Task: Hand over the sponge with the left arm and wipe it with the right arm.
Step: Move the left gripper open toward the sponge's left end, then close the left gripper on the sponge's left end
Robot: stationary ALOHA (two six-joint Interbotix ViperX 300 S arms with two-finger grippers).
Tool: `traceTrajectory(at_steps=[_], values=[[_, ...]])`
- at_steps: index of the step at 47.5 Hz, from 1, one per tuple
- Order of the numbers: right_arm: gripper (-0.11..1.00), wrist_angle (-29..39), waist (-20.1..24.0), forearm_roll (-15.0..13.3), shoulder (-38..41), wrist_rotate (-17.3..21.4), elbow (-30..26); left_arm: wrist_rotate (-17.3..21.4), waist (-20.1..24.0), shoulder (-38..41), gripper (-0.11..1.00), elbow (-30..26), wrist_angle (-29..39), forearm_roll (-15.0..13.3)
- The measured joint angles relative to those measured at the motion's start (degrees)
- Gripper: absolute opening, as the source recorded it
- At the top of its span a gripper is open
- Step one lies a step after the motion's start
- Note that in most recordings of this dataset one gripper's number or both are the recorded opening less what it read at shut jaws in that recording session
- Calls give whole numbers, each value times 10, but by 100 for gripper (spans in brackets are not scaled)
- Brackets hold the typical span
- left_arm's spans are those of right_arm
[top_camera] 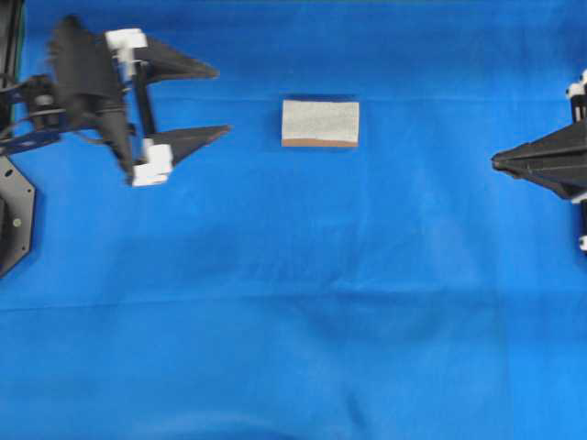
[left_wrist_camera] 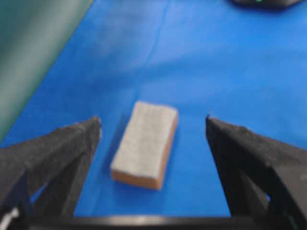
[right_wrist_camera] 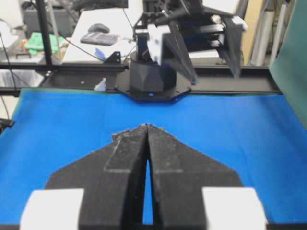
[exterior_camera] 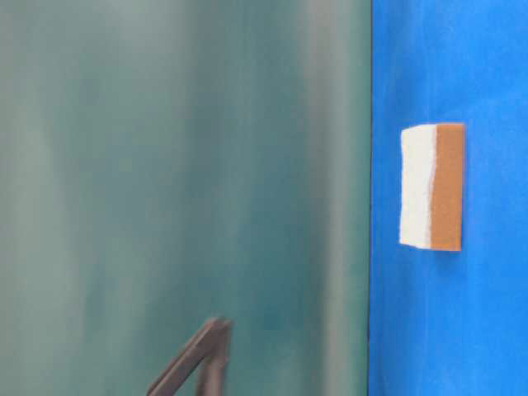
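Note:
The sponge (top_camera: pixel 320 123) lies flat on the blue cloth at the upper middle, grey-white top up, with its orange-brown layer along the near edge. It also shows in the table-level view (exterior_camera: pixel 432 186). My left gripper (top_camera: pixel 224 101) is open and empty, hovering left of the sponge with its fingertips pointing at it. In the left wrist view the sponge (left_wrist_camera: pixel 145 143) lies ahead between the spread fingers (left_wrist_camera: pixel 72 143), untouched. My right gripper (top_camera: pixel 496 161) is shut and empty at the right edge, pointing left, far from the sponge. In its wrist view the right gripper (right_wrist_camera: pixel 146 127) has its tips pressed together.
A blue cloth (top_camera: pixel 293 321) covers the table. The left arm's black base (top_camera: pixel 13 211) sits at the left edge and shows across the table in the right wrist view (right_wrist_camera: pixel 151 76). A green wall (exterior_camera: pixel 165 165) borders the cloth.

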Motion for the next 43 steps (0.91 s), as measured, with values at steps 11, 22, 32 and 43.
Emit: traceTrajectory(at_steps=[11,22,32,43], values=[[0,0,0,0,1,0,0,42,9,142,94,-63,4,0],[0,0,0,0,4,0,0,70,11,262,94,-123,4,0],[0,3,-1,0,9,-1,0,91,23,338,94,-160,4,0],[0,4,-1,0,11,0,0,101,36,398,94,-189,4,0]])
